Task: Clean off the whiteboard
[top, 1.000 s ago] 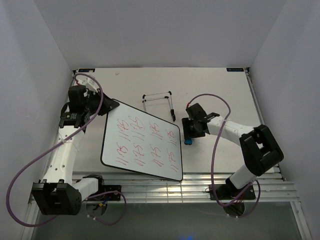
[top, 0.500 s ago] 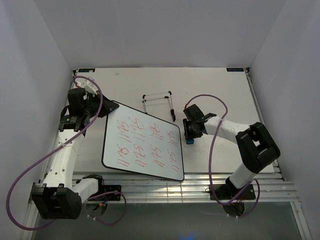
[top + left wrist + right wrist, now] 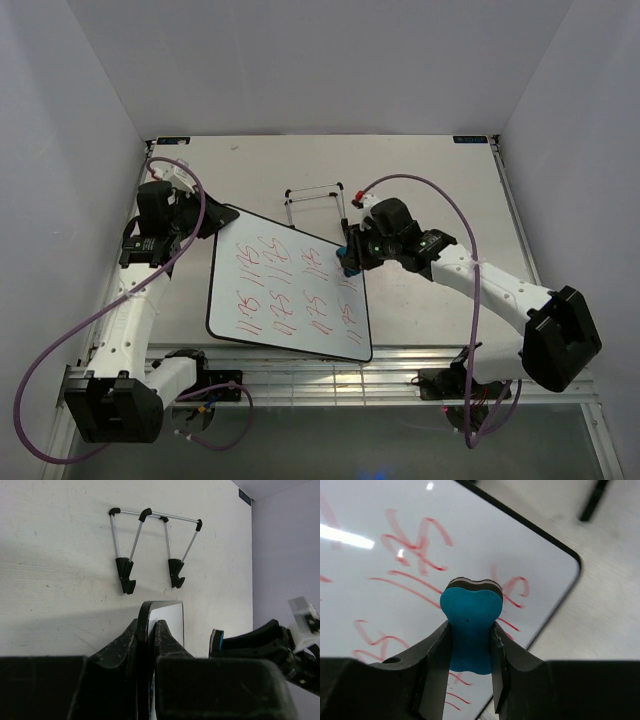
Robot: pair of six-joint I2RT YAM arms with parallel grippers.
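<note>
Top external view showed red handwritten marks (image 3: 285, 285) in two rows across the whiteboard (image 3: 225, 255); they looked like digits, but I could not read them for sure. A small blue label (image 3: 467, 139) sat at the far right edge of the tabletop (image 3: 430, 180), too small to read.

Left gripper (image 3: 205, 215) was clenched on the whiteboard's far left corner; in the left wrist view its fingers (image 3: 125, 640) pinched the black rim from both sides. The whiteboard stretched from there across to the right gripper (image 3: 350, 258).

That right gripper was clamped on a blue eraser (image 3: 470, 615), whose dark felt end pointed at the marks near the whiteboard's far right corner. Contact with the surface could not be told.

A wire stand (image 3: 318, 200) lay on the tabletop just beyond the right gripper, apart from the whiteboard.
</note>
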